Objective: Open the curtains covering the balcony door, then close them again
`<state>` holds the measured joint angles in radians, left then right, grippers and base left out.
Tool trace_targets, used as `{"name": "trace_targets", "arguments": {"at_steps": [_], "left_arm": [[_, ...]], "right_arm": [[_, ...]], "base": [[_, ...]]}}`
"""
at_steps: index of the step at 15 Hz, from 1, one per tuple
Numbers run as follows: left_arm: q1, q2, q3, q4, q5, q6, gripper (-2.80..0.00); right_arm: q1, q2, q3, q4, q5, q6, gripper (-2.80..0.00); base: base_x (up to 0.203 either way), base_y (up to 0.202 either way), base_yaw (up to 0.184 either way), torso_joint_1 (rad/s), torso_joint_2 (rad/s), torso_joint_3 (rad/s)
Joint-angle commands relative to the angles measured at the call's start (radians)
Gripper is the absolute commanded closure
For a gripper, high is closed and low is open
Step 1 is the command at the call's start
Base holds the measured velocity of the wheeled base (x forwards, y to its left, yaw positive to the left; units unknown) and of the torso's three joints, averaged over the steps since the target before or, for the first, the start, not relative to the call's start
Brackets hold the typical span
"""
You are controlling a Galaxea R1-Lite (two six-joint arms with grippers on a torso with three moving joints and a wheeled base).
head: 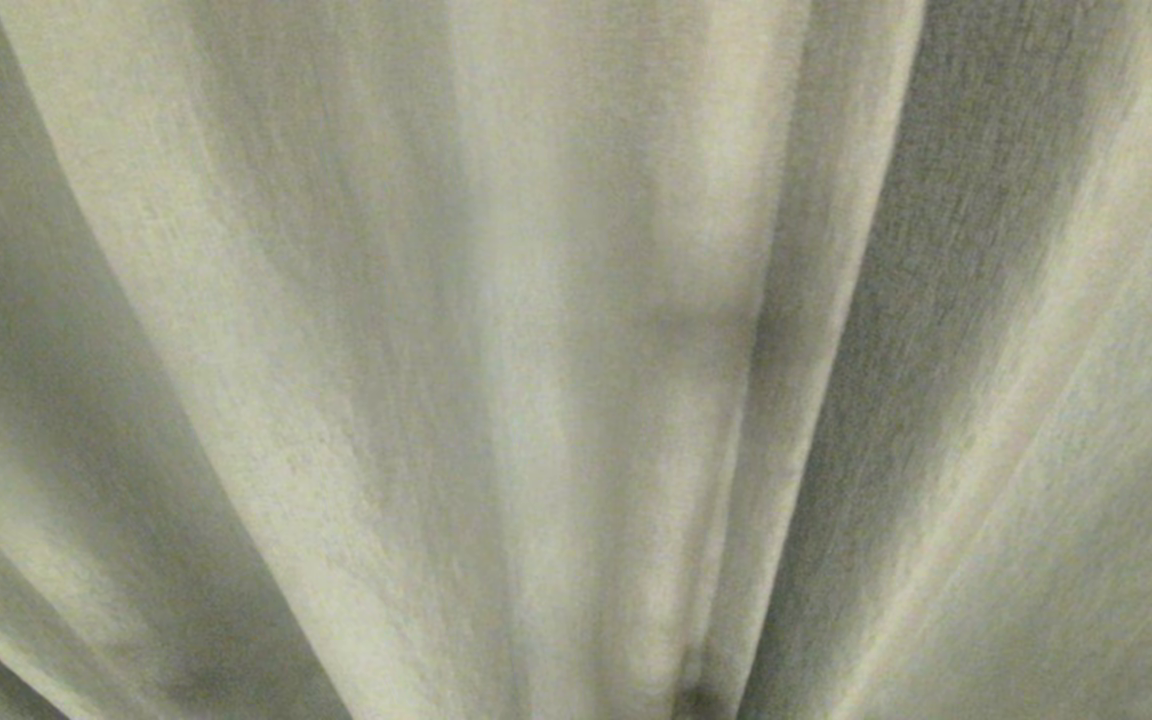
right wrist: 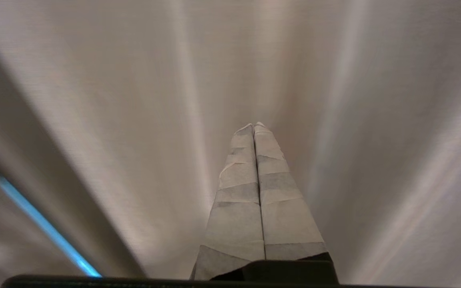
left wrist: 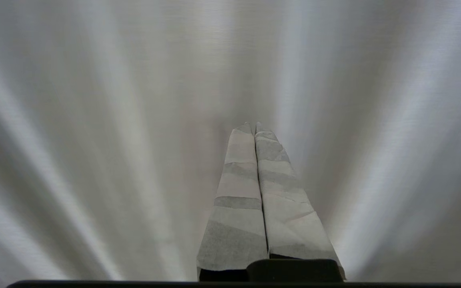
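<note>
- The left gripper (left wrist: 254, 126) and right gripper (right wrist: 254, 125) are pressed shut, with nothing held.
- The thick, cream, pleated curtains (head: 496, 330) are seen drawn across; whether opening is done cannot be told.

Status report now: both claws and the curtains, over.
Left claw shut, holding nothing. Right claw shut, holding nothing. Curtains drawn, filling the head view; door hidden. Nothing else seen in the way.

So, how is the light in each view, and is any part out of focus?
Head view: curtains dim, soft shadowed folds. Left wrist view: fabric blurred, bright streaks; left gripper sharp, shut. Right wrist view: warmer cloth, blurred, a blue streak; right gripper sharp, shut.
</note>
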<state>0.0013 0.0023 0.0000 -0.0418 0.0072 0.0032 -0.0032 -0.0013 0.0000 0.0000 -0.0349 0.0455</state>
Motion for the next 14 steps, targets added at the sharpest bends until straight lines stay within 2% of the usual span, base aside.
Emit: {"name": "trace_targets", "arguments": {"at_steps": [1,4,14], "left_arm": [[0.0,-0.001,0.0,-0.001,0.0,-0.002,0.0],[0.0,-0.001,0.0,-0.001,0.0,-0.003,0.0],[0.0,-0.001,0.0,-0.001,0.0,-0.006,0.0]], "right_arm": [[0.0,0.001,0.0,0.0,0.0,0.0,0.0],[0.0,0.001,0.0,0.0,0.0,0.0,0.0],[0.0,0.001,0.0,0.0,0.0,0.0,0.0]], "base": [[0.0,-0.188,0.0,0.005,0.0,0.005],[0.0,-0.112,0.001,0.0,0.0,0.002],[0.0,0.0,0.0,0.0,0.0,0.0]]}}
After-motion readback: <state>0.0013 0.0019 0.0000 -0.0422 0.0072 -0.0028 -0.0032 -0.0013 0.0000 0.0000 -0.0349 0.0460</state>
